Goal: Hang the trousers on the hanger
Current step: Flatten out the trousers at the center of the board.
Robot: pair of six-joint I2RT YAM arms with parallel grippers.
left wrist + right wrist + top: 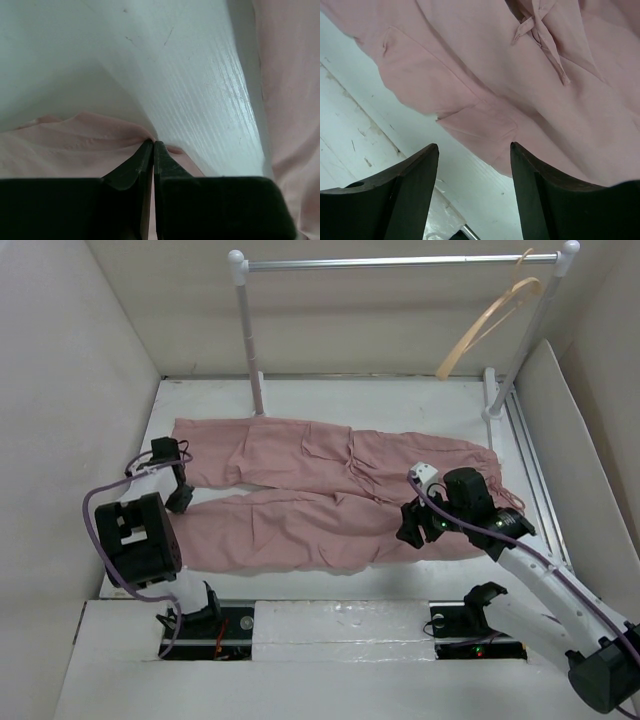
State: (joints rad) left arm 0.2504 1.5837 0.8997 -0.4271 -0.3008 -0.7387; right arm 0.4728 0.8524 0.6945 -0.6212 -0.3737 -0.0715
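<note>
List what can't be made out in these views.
- Left wrist: whether the shut left gripper pinches the trousers; its own fingers hide the contact.
- Top: the trousers' waist, partly under the right arm.
- Top: how the hook of the hanger sits on the rail; too thin.
- Right wrist: the trousers' legs, cut off by the edges beyond the open right gripper.

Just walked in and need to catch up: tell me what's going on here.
Two robot arms are working on the pink trousers, which lie flat on the table. The left claw is shut at the leg ends; whether it pinches cloth is unclear. The right claw is open over the upper part of the near leg, holding nothing. The hanger hangs empty on the rail.
</note>
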